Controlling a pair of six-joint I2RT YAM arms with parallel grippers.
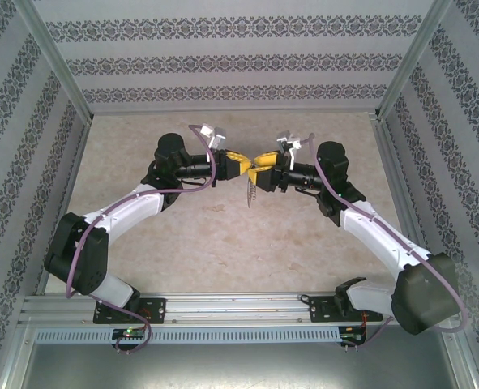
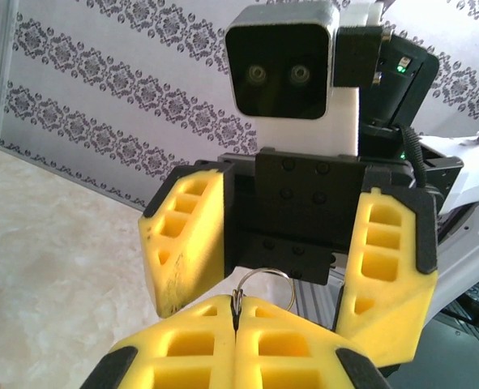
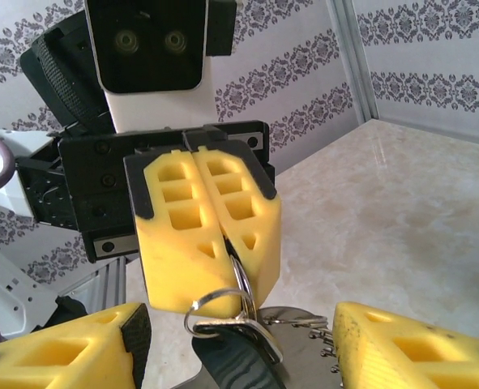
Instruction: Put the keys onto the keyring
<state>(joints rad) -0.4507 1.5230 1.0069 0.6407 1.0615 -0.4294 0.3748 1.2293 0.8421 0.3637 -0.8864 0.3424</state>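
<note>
My left gripper (image 2: 237,314) is shut on a thin silver split ring (image 2: 265,279) at the end of the keyring. From that ring (image 3: 223,296) the key (image 3: 235,365) with its dark head hangs straight down. The flat grey loop of the keyring (image 3: 304,361) and its short chain (image 3: 328,334) hang just behind the key. My right gripper (image 3: 239,324) faces the left one tip to tip. It is open, one yellow finger on each side of the ring and key, touching neither. In the top view both grippers (image 1: 241,164) (image 1: 265,168) meet above mid-table, and the keyring (image 1: 251,193) dangles below them.
The marble-patterned table (image 1: 223,243) lies well below the raised grippers. Patterned walls and metal frame posts (image 1: 401,65) enclose the back and sides. The mounting rail (image 1: 239,308) runs along the near edge.
</note>
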